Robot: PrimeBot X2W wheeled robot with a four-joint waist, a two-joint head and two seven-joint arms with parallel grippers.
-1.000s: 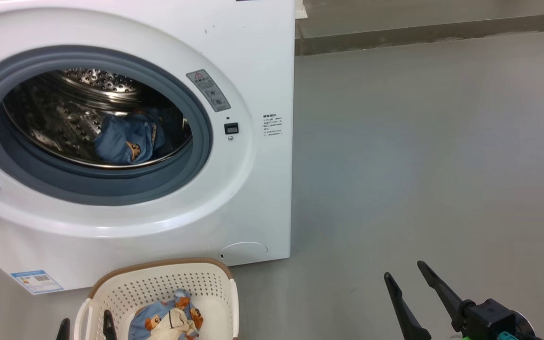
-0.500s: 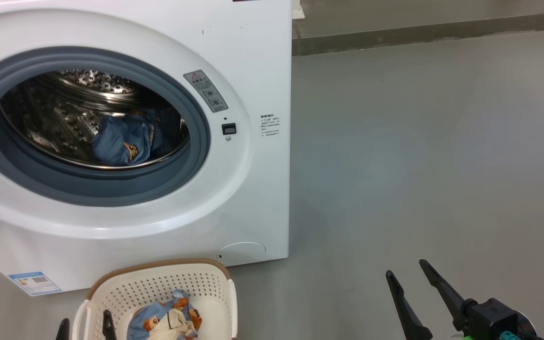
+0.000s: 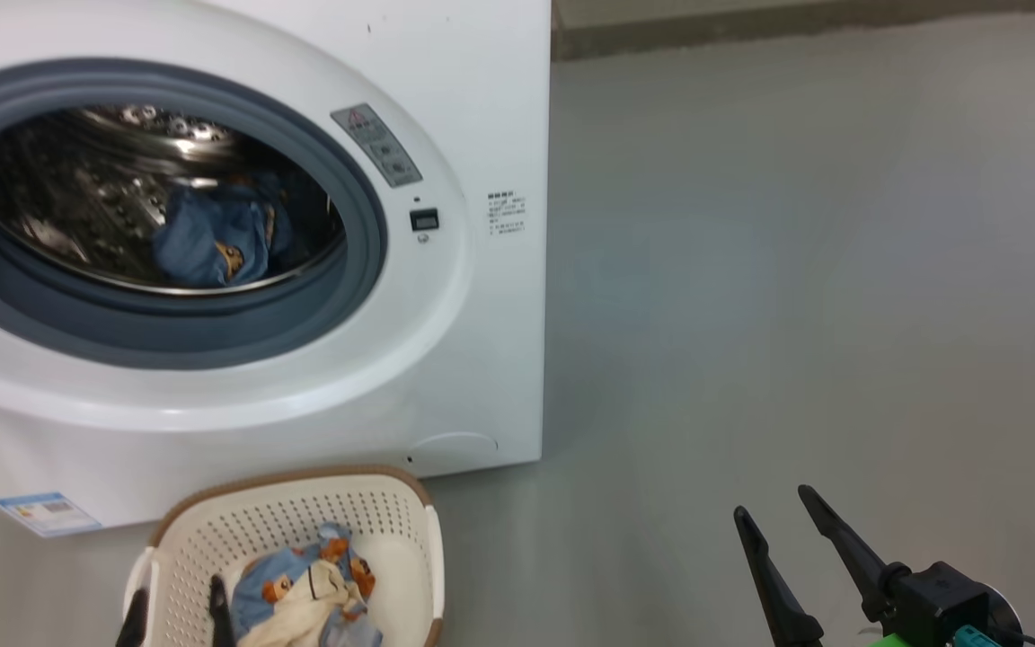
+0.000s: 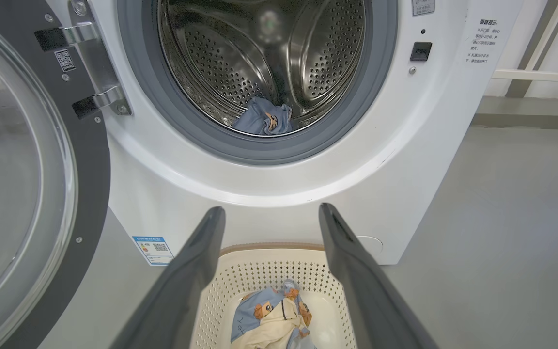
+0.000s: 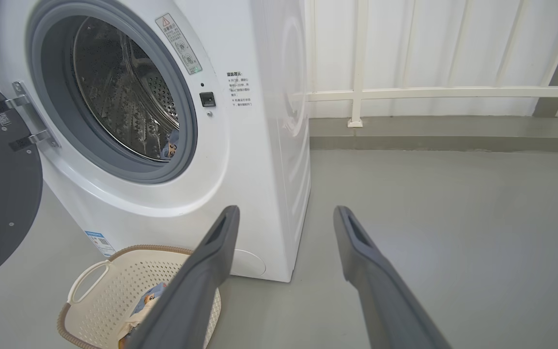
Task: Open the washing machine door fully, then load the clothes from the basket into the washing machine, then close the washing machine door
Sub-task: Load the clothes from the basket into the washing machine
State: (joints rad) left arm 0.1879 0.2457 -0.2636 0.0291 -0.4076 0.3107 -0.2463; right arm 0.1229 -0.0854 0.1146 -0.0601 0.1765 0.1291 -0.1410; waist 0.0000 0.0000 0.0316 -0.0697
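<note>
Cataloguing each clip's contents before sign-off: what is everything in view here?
washing machine: one, white, on the grey floor.
washing machine door: one, black rim, clear glass, swung open.
garment: one, blue, inside the drum.
basket: one, cream, brown rim, before the machine.
clothes: one bundle, light blue and cream, in the basket.
label sticker: one, blue-white, machine's lower front.
railing: one, white, beyond the machine.
left gripper: one, dark fingers, open, above the basket.
right gripper: one, dark fingers, open, over the floor, right of the machine.
</note>
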